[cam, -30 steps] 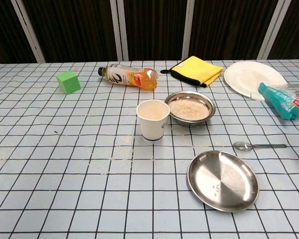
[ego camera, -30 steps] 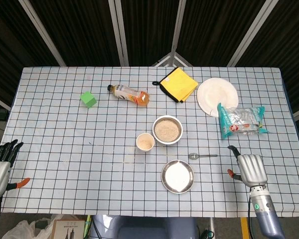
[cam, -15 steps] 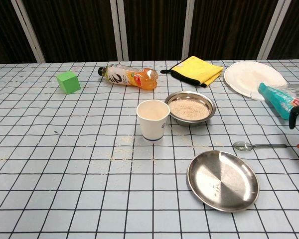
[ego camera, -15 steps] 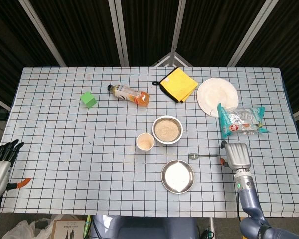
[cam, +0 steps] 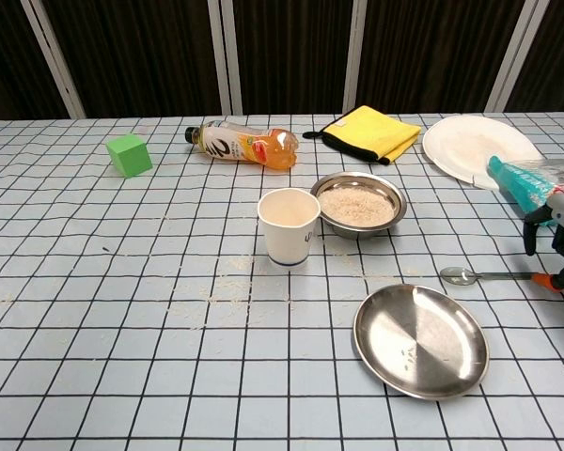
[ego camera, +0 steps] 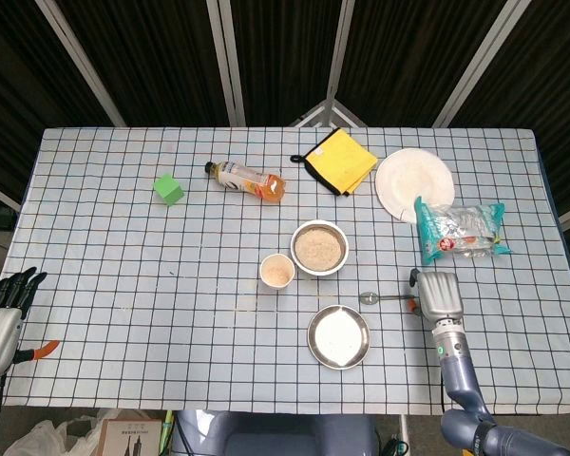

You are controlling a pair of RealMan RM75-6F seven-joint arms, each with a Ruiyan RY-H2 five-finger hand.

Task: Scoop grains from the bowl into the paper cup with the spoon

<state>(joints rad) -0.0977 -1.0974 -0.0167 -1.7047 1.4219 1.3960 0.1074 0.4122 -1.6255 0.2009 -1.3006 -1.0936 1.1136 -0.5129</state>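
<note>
The metal spoon lies flat on the checked cloth, bowl end to the left, right of the paper cup. The paper cup stands upright with grains inside. Just right of it is the steel bowl filled with grains. My right hand hovers over the spoon's handle end, with dark fingers hanging down either side of it, apart and holding nothing. At the table's near left edge my left hand hovers with fingers spread and holds nothing.
An empty steel plate lies just in front of the spoon. Behind are a snack bag, a white paper plate, a yellow cloth, a lying bottle and a green cube. Spilled grains dot the cloth near the cup.
My right hand has moved left and forward from the table's near right edge until it hangs over the spoon's handle end. The spoon, cup, bowl and left hand have not moved.
</note>
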